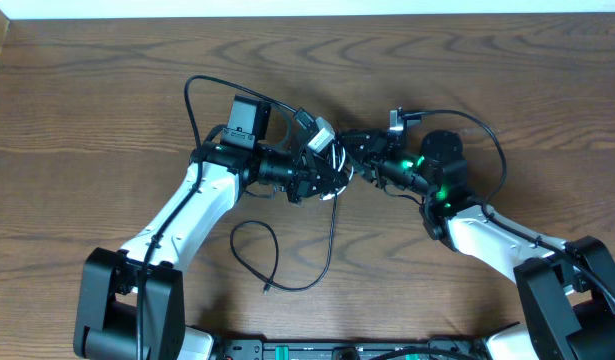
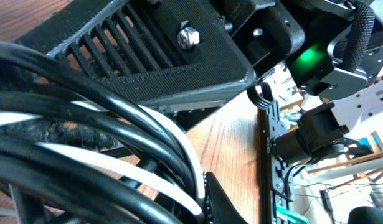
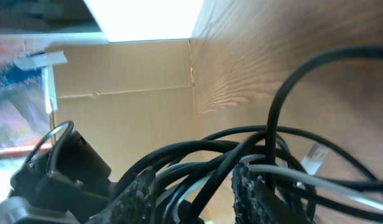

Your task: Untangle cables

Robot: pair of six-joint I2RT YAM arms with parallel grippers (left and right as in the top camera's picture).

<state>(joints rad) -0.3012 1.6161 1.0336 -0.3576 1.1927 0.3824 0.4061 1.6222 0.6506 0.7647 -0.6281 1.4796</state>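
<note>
Where glossy black cables (image 2: 104, 115) bunch, a white cable (image 2: 172, 140) threads between.

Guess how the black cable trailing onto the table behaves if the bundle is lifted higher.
Likely floppy: the trailing black cable runs down from the bundle and lies in a loose loop on the table. Probably light, being thin, so it should drag and swing rather than resist. Its free end lies near the loop and may catch there.
</note>
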